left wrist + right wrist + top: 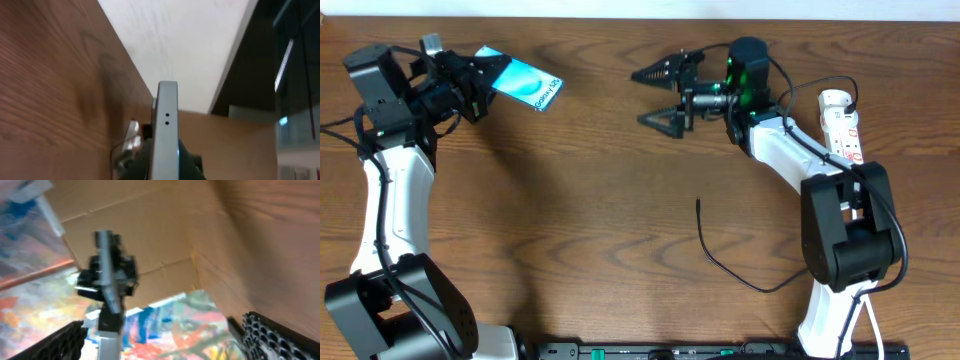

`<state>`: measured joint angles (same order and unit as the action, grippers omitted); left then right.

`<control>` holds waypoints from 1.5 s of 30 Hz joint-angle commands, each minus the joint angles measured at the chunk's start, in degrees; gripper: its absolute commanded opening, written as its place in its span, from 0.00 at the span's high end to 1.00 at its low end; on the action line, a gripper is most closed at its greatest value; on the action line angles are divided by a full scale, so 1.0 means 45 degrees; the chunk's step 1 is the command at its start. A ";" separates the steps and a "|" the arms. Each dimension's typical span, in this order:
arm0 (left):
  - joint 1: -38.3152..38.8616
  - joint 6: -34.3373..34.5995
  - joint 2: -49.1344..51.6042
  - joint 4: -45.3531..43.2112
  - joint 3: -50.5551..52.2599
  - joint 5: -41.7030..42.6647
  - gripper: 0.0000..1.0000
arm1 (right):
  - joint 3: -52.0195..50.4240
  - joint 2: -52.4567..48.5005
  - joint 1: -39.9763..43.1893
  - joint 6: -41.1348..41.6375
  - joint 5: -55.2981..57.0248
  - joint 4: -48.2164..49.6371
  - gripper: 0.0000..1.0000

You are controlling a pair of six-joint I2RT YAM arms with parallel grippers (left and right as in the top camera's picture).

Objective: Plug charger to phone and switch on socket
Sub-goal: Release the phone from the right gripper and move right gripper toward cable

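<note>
Brown wood grain covers the surface (600,200), and most of the task's things sit at its two far sides. The phone (528,86) is off the surface at the upper left, clamped at one end by the left fingers (472,72). Its bright blue screen shows to the overhead camera. In the left wrist view the phone (167,135) appears edge-on as a slim grey bar with two small holes, rising from the dark clamp below it.

The right fingers (655,72) are spread wide apart and hold nothing. They point left toward the phone from the upper middle, with a clear stretch of wood between the two. The right wrist view is blurred. It shows the two dark right fingers (272,332) at the bottom corners and, far off between them, the phone (106,255) as a thin grey strip on the other arm.

The charger (720,262) is plugged into the white socket at the upper right, well apart from the phone. Its thin black cable curves from a free tip in the middle of the surface down and right, until the arm hides it. The white socket (840,120) lies along the right edge, just beside the right arm, and its red marks are partly covered.
</note>
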<state>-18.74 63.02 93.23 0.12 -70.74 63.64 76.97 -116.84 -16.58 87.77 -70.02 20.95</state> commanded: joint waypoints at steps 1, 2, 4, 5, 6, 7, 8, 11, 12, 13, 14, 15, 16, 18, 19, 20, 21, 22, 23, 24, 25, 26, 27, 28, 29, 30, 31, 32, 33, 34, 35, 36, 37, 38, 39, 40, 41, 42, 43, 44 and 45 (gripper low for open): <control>-0.0044 -0.0588 -0.0083 -0.0034 -0.0160 0.1491 0.93 | 0.0058 0.0102 -0.0005 -0.3376 0.0015 -0.2001 0.01; -0.0044 -0.0627 -0.0083 -0.0034 -0.0160 0.1501 0.93 | 0.0058 0.0102 -0.0005 -0.3861 0.0248 -0.2730 0.01; -0.0044 -0.0631 -0.0083 -0.0034 -0.0160 0.1491 0.93 | 0.0058 0.0102 -0.0005 -0.4707 0.0913 -0.4051 0.01; -0.0044 -0.0627 -0.0083 -0.0034 -0.0160 0.1486 0.93 | 0.0058 0.0102 -0.0005 -0.4935 0.1146 -0.4381 0.01; -0.0044 -0.0627 -0.0083 -0.0039 -0.0160 0.1486 0.93 | 0.0058 0.0102 0.0000 -0.5265 0.1472 -0.4828 0.01; -0.0044 -0.0636 -0.0083 -0.0034 -0.0160 0.1486 0.93 | 0.0058 0.0102 0.0000 -0.5503 0.1773 -0.5178 0.01; -0.0044 -0.0680 -0.0083 -0.0034 -0.0160 0.1486 0.93 | 0.0058 0.0102 -0.0005 -0.5697 0.2093 -0.5445 0.01; -0.0044 -0.0748 -0.0083 -0.0034 -0.0160 0.1491 0.93 | 0.0058 0.0102 0.0000 -0.6222 0.3293 -0.6261 0.01; -0.0044 -0.0831 -0.0083 -0.0034 -0.0160 0.1511 0.93 | 0.0063 0.0102 0.0010 -0.6475 0.3910 -0.6635 0.01; -0.0044 -0.0884 -0.0083 -0.0034 -0.0160 0.1535 0.93 | 0.0063 0.0102 0.0015 -0.6708 0.4352 -0.6863 0.01; -0.0044 -0.0976 -0.0083 -0.0029 -0.0160 0.1559 0.92 | 0.0063 0.0102 0.0029 -0.6912 0.4877 -0.7130 0.01; -0.0044 -0.1020 -0.0083 -0.0034 -0.0160 0.1613 0.93 | 0.0063 0.0102 0.0063 -0.7048 0.5255 -0.7242 0.01; -0.0044 -0.1059 -0.0083 -0.0034 -0.0160 0.1637 0.93 | 0.0063 0.0102 0.0126 -0.7407 0.5654 -0.7237 0.01; -0.0044 -0.1107 -0.0083 -0.0034 -0.0160 0.1690 0.93 | 0.0063 0.0107 0.0325 -0.7786 0.6528 -0.7412 0.01; -0.0044 -0.1107 -0.0083 -0.0034 -0.0160 0.1724 0.93 | 0.0063 0.0107 0.0457 -0.8068 0.7101 -0.7640 0.01; -0.0044 -0.1107 -0.0083 -0.0034 -0.0160 0.1734 0.93 | 0.0063 0.0107 0.0593 -0.8466 0.7728 -0.7922 0.01; -0.0044 -0.1107 -0.0083 -0.0034 -0.0160 0.1734 0.93 | 0.0063 0.0107 0.0699 -0.8850 0.8291 -0.8184 0.01; -0.0044 -0.1205 -0.0083 -0.0034 -0.0160 0.1734 0.93 | 0.0063 0.0136 0.0884 -0.9549 0.9248 -0.8660 0.01; -0.0044 -0.1375 -0.0083 -0.0034 -0.0160 0.1734 0.93 | 0.0068 0.0170 0.0967 -0.9870 0.9797 -0.8956 0.01; -0.0044 -0.1520 -0.0083 -0.0034 -0.0160 0.1734 0.93 | 0.0068 0.0228 0.1044 -1.0103 1.0239 -0.9248 0.01; -0.0044 -0.1695 -0.0083 -0.0029 -0.0160 0.1734 0.93 | 0.0068 0.0359 0.1175 -1.0516 1.0987 -0.9700 0.01; -0.0044 -0.1778 -0.0083 -0.0034 -0.0160 0.1729 0.93 | 0.0068 0.0466 0.1253 -1.0734 1.1390 -0.9962 0.01; -0.0044 -0.1817 -0.0083 -0.0034 -0.0160 0.1729 0.93 | 0.0078 0.0738 0.1413 -1.1200 1.2206 -1.0516 0.01; -0.0044 -0.1812 -0.0083 -0.0034 -0.0160 0.1724 0.93 | 0.0097 0.1049 0.1530 -1.1570 1.2711 -1.0953 0.01; -0.0044 -0.1821 -0.0083 -0.0034 -0.0160 0.1724 0.93 | 0.0117 0.1287 0.1583 -1.1788 1.3036 -1.1283 0.01; -0.0044 -0.1870 -0.0083 -0.0034 -0.0160 0.1724 0.93 | 0.0151 0.1525 0.1598 -1.1919 1.3347 -1.1618 0.01; -0.0044 -0.1914 -0.0083 -0.0034 -0.0160 0.1724 0.93 | 0.0189 0.1826 0.1608 -1.2084 1.3746 -1.1992 0.01; -0.0044 -0.1914 -0.0083 -0.0034 -0.0160 0.1724 0.93 | 0.0223 0.2171 0.1598 -1.2201 1.4188 -1.2390 0.01; -0.0044 -0.1914 -0.0083 -0.0034 -0.0160 0.1724 0.93 | 0.0228 0.2987 0.1579 -1.2303 1.4732 -1.3289 0.01; -0.0044 -0.1914 -0.0083 -0.0034 -0.0160 0.1729 0.93 | 0.0228 0.3497 0.1579 -1.2327 1.4819 -1.4018 0.01; -0.0044 -0.1914 -0.0083 -0.0034 -0.0160 0.1729 0.93 | 0.0228 0.3968 0.1579 -1.2332 1.4819 -1.4819 0.01; -0.0044 -0.1914 -0.0083 -0.0029 -0.0160 0.1729 0.93 | 0.0228 0.4119 0.1579 -1.2332 1.4819 -1.5174 0.01; -0.0044 -0.1914 -0.0083 -0.0029 -0.0160 0.1729 0.93 | 0.0228 0.4347 0.1564 -1.2337 1.4829 -1.5771 0.01; -0.0044 -0.1914 -0.0083 -0.0029 -0.0160 0.1729 0.93 | 0.0228 0.4493 0.1559 -1.2332 1.4829 -1.6339 0.01; -0.0034 -0.1914 -0.0083 -0.0029 -0.0160 0.1724 0.93 | 0.0228 0.4571 0.1549 -1.2332 1.4819 -1.6825 0.01; -0.0034 -0.1914 -0.0083 -0.0029 -0.0160 0.1724 0.93 | 0.0228 0.4585 0.1520 -1.2342 1.4824 -1.7437 0.01; -0.0034 -0.1914 -0.0083 -0.0029 -0.0160 0.1724 0.93 | 0.0228 0.4585 0.1506 -1.2361 1.4824 -1.7942 0.01; -0.0034 -0.1914 -0.0083 -0.0029 -0.0160 0.1729 0.92 | 0.0228 0.4556 0.1477 -1.2386 1.4824 -1.8394 0.02; -0.0029 -0.1914 -0.0083 -0.0029 -0.0160 0.1729 0.92 | 0.0228 0.4493 0.1428 -1.2556 1.4819 -1.8880 0.02; -0.0029 -0.1914 -0.0083 -0.0029 -0.0160 0.1729 0.93 | 0.0228 0.4473 0.1360 -1.2900 1.4819 -1.9331 0.02; -0.0029 -0.1914 -0.0083 -0.0029 -0.0160 0.1729 0.93 | 0.0228 0.4459 0.1321 -1.3153 1.4814 -1.9511 0.02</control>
<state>-18.74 55.40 93.23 0.16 -70.74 69.78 77.82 -96.23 -9.74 32.29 -4.43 -64.66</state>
